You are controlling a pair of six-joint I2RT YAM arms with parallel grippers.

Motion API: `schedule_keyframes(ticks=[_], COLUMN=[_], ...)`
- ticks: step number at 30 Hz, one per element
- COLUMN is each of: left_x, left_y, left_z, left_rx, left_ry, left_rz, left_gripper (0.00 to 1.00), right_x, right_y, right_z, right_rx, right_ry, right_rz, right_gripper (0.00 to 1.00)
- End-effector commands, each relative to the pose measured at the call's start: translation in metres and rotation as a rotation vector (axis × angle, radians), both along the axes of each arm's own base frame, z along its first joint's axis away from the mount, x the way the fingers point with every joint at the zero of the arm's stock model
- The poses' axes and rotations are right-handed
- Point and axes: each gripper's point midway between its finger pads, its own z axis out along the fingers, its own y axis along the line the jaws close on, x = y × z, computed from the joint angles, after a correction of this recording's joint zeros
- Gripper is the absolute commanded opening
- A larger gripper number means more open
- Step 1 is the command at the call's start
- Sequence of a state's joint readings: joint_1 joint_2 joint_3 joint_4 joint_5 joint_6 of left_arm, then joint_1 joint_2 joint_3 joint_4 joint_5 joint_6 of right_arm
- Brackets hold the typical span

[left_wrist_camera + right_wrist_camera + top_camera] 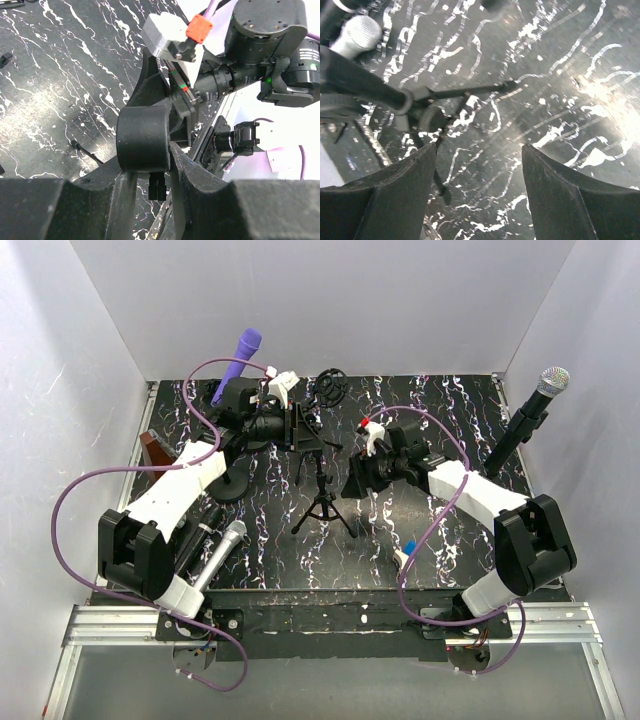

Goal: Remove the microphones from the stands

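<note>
Left gripper: the left gripper [292, 428] reaches out over the middle of the desk [440, 550]. In its wrist view it is clenched on a short black barrel, one finger down each side

Microphone: that black barrel is, I reckon, the stand's empty microphone [142, 136] clip. It sits at the top of the tripod stand [320, 502], touching both fingers

Right gripper: the right gripper [479, 152] hangs just beside the stand with its fingers spread wide and nothing between them. The stand's knob and legs show through the gap

Step in hand: holding the stand by its empty clip, by my judgement, with the microphone already out

How to do it well: let go of the clip slowly rather than pulling sideways, since a light tripod will likely tip or come up with it. The released right gripper looks well placed to close on the stand's column and pin it down first

What could go wrong: the clip may catch on a finger and the legs skid on the glossy desk. I can't tell from here how tight the clip is

Others nearby: a purple microphone [240, 358] stands behind the left arm, a silver-headed microphone [533, 410] is on a tall stand at the far right, and a loose microphone [225, 545] lies near the left base
</note>
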State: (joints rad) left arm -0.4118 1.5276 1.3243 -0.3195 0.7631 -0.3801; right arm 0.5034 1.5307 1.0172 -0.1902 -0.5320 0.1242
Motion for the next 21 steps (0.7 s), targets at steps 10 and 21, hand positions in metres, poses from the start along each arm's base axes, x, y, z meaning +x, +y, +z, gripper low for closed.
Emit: schedule_keyframes(ticks=[10,21], left_x=[-0.010,-0.026], left_y=[0.001,0.001], left_z=[0.011,0.023], left_rx=[-0.008,0.067], left_ry=[-0.017,-0.422], left_rz=[-0.027,-0.229], left_gripper=[0.00,0.00], right_x=[0.005,0.000], right_y=[-0.011,-0.020], right_z=[0.020,0.020], right_rx=[-0.022,-0.057], right_ry=[-0.149,-0.223], right_rz=[0.016,0.052], right_gripper=[0.77,0.77])
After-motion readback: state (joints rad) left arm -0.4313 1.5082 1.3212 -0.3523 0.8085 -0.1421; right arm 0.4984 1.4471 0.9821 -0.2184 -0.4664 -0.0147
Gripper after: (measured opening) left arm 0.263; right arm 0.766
